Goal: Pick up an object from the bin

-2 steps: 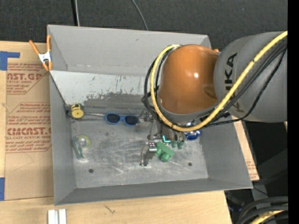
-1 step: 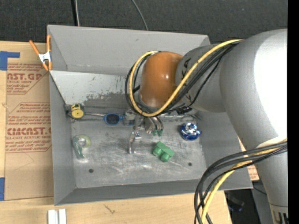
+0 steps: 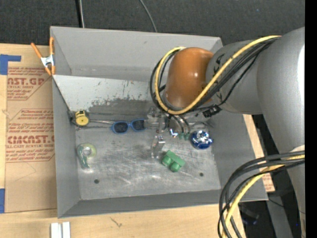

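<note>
My gripper [image 3: 158, 149] hangs low over the middle of the bin floor, under the orange wrist cover. A green block [image 3: 173, 161] lies just to its lower right, close to the tip but apart from it. A pair of blue sunglasses [image 3: 128, 127] lies to its upper left, with one end near the gripper's body. A blue and white round thing [image 3: 201, 140] sits to the right, partly under the wrist. Nothing shows held in the gripper.
A yellow tape measure [image 3: 80, 118] rests at the bin's left wall. A clear, greenish tape ring [image 3: 85, 153] lies at the lower left. The arm and its cables cover the bin's upper right.
</note>
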`<state>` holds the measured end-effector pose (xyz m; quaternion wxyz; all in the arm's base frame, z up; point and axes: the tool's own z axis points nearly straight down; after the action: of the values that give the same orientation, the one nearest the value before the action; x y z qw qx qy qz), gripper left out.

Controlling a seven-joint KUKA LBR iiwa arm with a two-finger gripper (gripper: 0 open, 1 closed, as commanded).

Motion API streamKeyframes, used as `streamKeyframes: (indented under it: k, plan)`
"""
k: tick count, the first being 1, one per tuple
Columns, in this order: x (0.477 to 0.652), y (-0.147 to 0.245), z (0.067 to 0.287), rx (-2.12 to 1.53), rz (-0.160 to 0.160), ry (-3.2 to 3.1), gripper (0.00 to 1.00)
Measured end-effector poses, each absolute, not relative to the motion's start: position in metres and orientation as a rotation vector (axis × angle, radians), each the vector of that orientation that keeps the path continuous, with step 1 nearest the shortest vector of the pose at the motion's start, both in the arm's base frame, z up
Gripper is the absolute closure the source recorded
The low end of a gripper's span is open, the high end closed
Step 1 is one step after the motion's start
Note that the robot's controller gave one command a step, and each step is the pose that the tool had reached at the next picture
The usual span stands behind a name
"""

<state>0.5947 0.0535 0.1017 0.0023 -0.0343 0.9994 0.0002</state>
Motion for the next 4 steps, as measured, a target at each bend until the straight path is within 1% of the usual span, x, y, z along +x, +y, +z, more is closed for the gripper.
streamKeyframes:
  k: [1, 2, 3, 4]
  plan:
    - [0.519, -0.060, 0.099, 0.586, -0.002, 3.088, 0.00]
    - [0.504, -0.030, 0.073, 0.738, -0.002, 3.040, 0.00]
    - [0.486, -0.001, 0.073, 0.761, 0.001, 3.032, 0.00]
    - [0.486, -0.001, 0.074, 0.761, 0.003, 3.038, 1.00]
